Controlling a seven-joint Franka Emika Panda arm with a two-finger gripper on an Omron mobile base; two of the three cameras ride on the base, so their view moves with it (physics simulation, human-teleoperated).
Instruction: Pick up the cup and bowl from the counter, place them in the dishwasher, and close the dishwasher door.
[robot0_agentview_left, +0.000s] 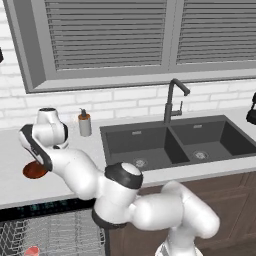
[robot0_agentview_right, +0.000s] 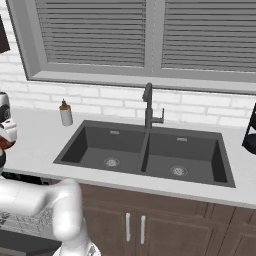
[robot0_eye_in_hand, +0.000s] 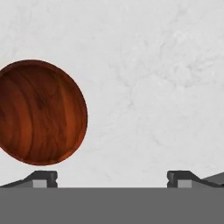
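Hand view looks straight down on the light grey-white marbled counter (robot0_eye_in_hand: 148, 78), where the shallow round dark reddish-brown wooden bowl (robot0_eye_in_hand: 40, 112) sits to the left of the gripper (robot0_eye_in_hand: 112, 177). Its two dark fingertips (robot0_eye_in_hand: 43, 177) stand wide apart with nothing between them, the left one just below the bowl's rim. From the left base view, the bowl (robot0_agentview_left: 34, 171) lies on the counter (robot0_agentview_left: 12, 150) under the white arm, above the open dishwasher (robot0_agentview_left: 50, 232) with its grey wire racks, where a small salmon-red cup (robot0_agentview_left: 31, 251) shows.
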